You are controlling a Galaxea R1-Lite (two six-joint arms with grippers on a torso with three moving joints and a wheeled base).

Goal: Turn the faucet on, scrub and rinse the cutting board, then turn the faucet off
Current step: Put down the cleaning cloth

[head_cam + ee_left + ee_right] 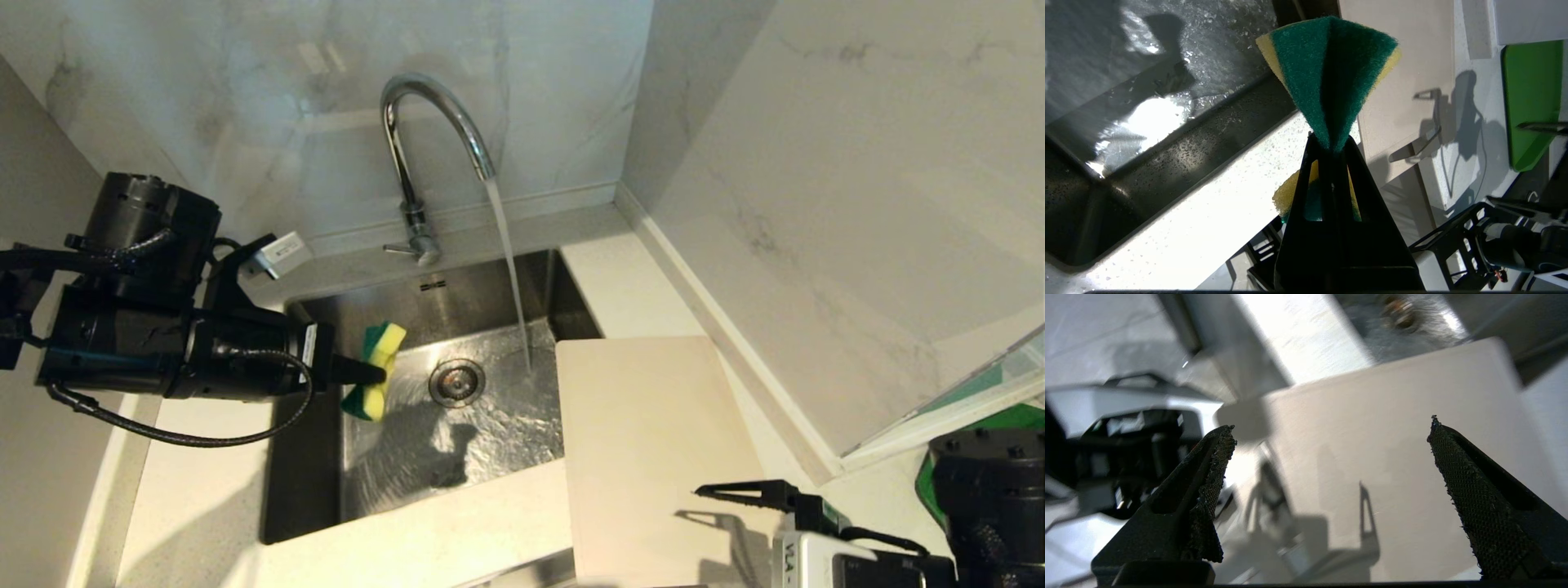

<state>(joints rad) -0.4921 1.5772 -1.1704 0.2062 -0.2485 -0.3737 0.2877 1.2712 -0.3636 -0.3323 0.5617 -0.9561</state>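
- Water runs in a thin stream from the spout of the faucet, which stands at the back rim of the sink, and lands on the steel floor just right of the drain; the floor around it is wet and glistening.
- The left gripper reaches in from the left above the left part of the basin, its fingers pinched tight on a green-and-yellow sponge, which is folded by the squeeze; in the left wrist view the sponge fans out beyond the closed tips.
- The cutting board lies flat on the counter at the right of the sink, its left edge reaching over the basin's right side; its surface looks plain cream-white.
- The right gripper hovers above the near end of the board, jaws spread wide with nothing between them; only 1 finger shows in the head view, near the lower right.
- A green mat lies on the counter to the right of the board, well apart from the sink.
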